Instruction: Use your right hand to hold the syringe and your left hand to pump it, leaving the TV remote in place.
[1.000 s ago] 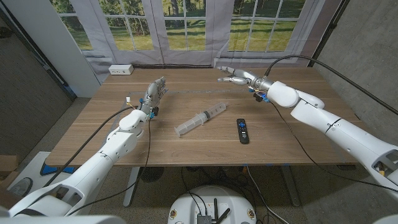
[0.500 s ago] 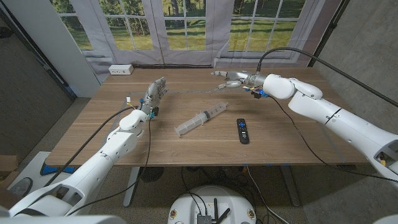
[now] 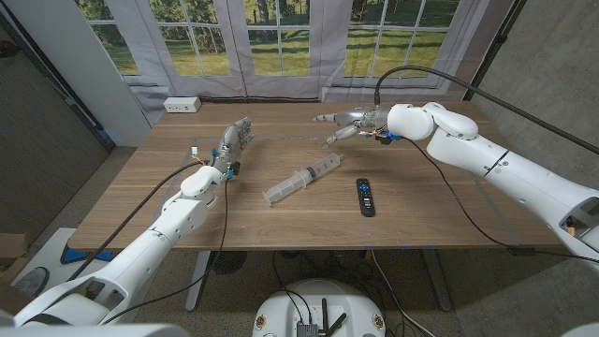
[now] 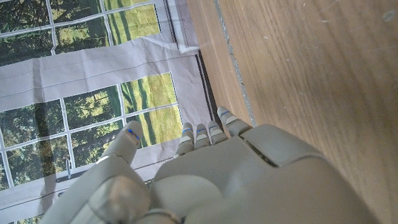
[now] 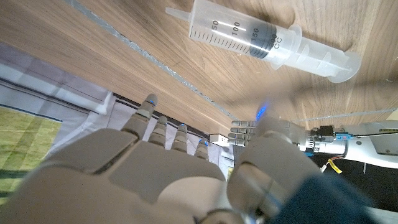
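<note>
One syringe (image 3: 302, 181) lies flat near the middle of the wooden table (image 3: 440, 215), its long axis running from about 8 o'clock to 2 o'clock, and nothing touches it. The right hand (image 3: 348, 122) hangs above the table at about 1 o'clock from the syringe, near its upper end but clear of it, fingers (image 3: 328, 118) spread apart and holding nothing. From the right wrist, the syringe (image 5: 267, 43) lies on the wood beyond the spread fingertips (image 5: 148, 104), with a plain gap between them. The left hand (image 3: 234, 140) stands at about 10 o'clock from the syringe, well apart from it, fingers extended side by side with the thumb held away, and empty. One remote (image 3: 364, 197) lies just beside the syringe at about 4 o'clock, not touching it. One white power strip (image 3: 182, 105) sits at the table's far edge, at about 11 o'clock.
</note>
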Controlling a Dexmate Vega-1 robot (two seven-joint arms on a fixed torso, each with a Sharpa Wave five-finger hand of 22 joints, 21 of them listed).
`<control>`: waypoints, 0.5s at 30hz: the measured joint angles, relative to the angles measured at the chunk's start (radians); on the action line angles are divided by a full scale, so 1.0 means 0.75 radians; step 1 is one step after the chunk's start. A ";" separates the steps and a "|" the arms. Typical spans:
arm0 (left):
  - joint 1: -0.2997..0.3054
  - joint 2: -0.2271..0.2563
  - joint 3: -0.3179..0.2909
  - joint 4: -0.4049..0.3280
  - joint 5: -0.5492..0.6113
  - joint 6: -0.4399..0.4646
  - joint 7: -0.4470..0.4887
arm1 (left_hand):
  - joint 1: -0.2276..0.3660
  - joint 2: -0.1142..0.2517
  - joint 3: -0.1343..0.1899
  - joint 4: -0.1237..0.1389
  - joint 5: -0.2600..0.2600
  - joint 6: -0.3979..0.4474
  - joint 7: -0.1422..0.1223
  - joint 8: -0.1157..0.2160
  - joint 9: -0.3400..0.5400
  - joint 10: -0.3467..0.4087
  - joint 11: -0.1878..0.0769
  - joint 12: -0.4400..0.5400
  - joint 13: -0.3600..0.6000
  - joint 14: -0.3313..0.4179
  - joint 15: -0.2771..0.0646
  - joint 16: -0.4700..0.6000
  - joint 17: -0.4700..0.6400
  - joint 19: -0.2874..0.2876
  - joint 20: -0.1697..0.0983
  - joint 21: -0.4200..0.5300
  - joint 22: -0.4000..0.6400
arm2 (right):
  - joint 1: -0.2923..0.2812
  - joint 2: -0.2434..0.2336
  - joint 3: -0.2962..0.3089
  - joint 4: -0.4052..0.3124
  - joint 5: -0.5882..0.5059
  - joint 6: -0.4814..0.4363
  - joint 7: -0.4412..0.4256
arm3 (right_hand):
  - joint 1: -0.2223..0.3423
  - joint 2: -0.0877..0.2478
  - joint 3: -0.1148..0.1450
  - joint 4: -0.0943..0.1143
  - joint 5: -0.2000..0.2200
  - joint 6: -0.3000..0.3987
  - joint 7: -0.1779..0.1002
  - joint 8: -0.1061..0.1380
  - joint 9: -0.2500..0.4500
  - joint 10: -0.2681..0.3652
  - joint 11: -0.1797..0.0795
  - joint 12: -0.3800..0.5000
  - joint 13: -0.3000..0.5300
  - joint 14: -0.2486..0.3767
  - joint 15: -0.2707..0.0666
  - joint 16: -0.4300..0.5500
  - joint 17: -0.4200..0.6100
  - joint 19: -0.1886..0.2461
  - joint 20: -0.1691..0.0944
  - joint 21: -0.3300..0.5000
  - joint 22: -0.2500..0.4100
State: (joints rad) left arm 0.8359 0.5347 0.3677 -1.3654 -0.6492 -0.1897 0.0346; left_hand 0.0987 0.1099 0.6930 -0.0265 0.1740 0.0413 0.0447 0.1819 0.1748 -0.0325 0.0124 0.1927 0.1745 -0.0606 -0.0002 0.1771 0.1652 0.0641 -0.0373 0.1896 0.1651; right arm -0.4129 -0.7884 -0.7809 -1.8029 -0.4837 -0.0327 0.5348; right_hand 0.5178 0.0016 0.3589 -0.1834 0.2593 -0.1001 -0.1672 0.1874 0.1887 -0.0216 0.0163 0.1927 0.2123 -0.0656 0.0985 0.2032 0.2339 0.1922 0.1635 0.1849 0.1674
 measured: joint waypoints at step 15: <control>0.010 -0.005 0.002 -0.003 -0.005 0.008 0.007 | 0.000 0.000 -0.002 0.010 0.000 0.000 0.000 0.000 0.000 0.015 0.000 0.000 0.000 0.007 0.007 0.000 0.007 0.000 0.000 0.000 0.000 | 0.092 0.058 -0.100 -0.007 -0.182 -0.035 0.217 | 0.048 -0.048 0.000 0.000 0.000 -0.065 -0.036 0.003 0.000 -0.012 0.021 0.005 0.017 -0.003 0.055 0.006 0.008 -0.003 0.049 0.000 0.000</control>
State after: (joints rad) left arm 0.8434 0.5309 0.3695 -1.3673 -0.6527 -0.1834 0.0397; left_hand 0.0986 0.1099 0.6917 -0.0193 0.1740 0.0412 0.0447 0.1818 0.1747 -0.0216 0.0124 0.1927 0.1745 -0.0552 0.0052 0.1771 0.1702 0.0641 -0.0373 0.1896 0.1651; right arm -0.3442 -0.7450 -0.8560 -1.8081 -0.6198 -0.0587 0.6976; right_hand 0.5538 -0.0344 0.3589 -0.1834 0.2592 -0.1489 -0.1944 0.1897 0.1886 -0.0302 0.0324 0.1966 0.2249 -0.0675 0.1399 0.2080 0.2399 0.1899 0.2006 0.1849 0.1675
